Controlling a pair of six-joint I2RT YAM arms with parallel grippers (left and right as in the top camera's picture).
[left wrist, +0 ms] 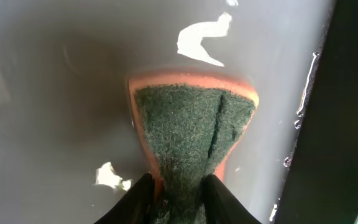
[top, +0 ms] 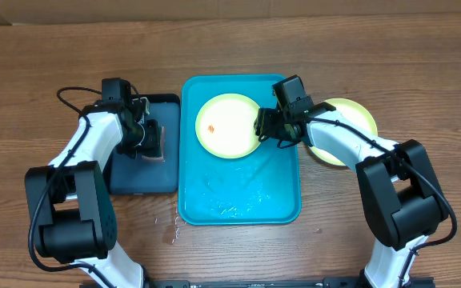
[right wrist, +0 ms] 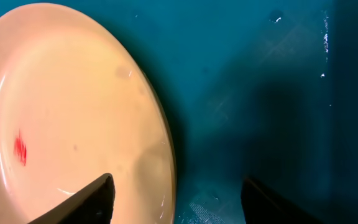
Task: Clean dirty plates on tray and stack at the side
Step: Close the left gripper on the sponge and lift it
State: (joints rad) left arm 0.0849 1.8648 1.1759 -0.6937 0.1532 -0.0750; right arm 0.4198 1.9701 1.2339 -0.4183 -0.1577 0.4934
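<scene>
A yellow-green plate with an orange-red smear lies at the far end of the turquoise tray. A second yellow-green plate rests on the table to the right of the tray, partly under the right arm. My right gripper is open at the first plate's right edge. In the right wrist view one finger hangs over the plate and the other over the tray, the right gripper astride the rim. My left gripper is shut on a green-and-orange sponge.
A smaller dark navy tray lies left of the turquoise one, with my left gripper and the sponge over its wet floor. Water droplets glisten on the near half of the turquoise tray and on the wood in front of it.
</scene>
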